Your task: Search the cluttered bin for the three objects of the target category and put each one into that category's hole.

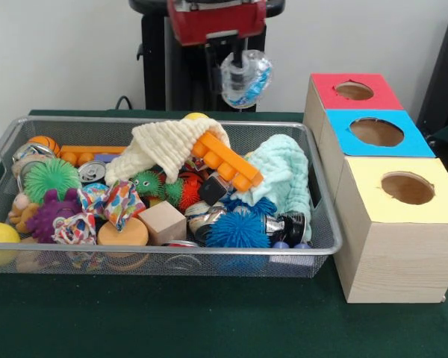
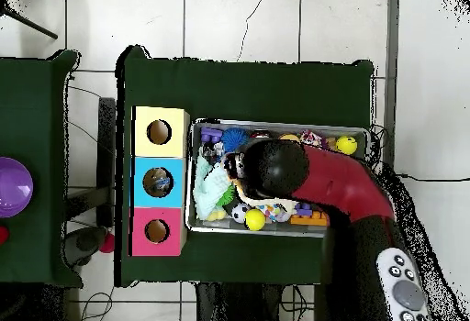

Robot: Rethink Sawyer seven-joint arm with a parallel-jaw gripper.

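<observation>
The bin [image 1: 164, 254] of silver wire mesh stands on the green table, full of mixed toys; in the overhead view its rim [image 2: 275, 123] shows beside the arm. My gripper [image 1: 243, 73] hangs above the bin's far rim, shut on a crushed see-through plastic bottle [image 1: 248, 82] with a blue label, held clear of the clutter. In the overhead view the arm's black head [image 2: 271, 166] hides the gripper and the bottle. No other such bottle shows among the toys. Something pale shows inside the blue box's hole [image 2: 158, 182].
Three wooden boxes with holes stand right of the bin: red top [image 1: 356, 91], blue top [image 1: 377, 133], yellow top [image 1: 407, 188]. In the bin lie a pale blue knitted cloth [image 1: 284, 175], a cream cloth [image 1: 172, 145], an orange brick [image 1: 228, 160], a blue spiky ball [image 1: 237, 230] and a wooden cube [image 1: 162, 221].
</observation>
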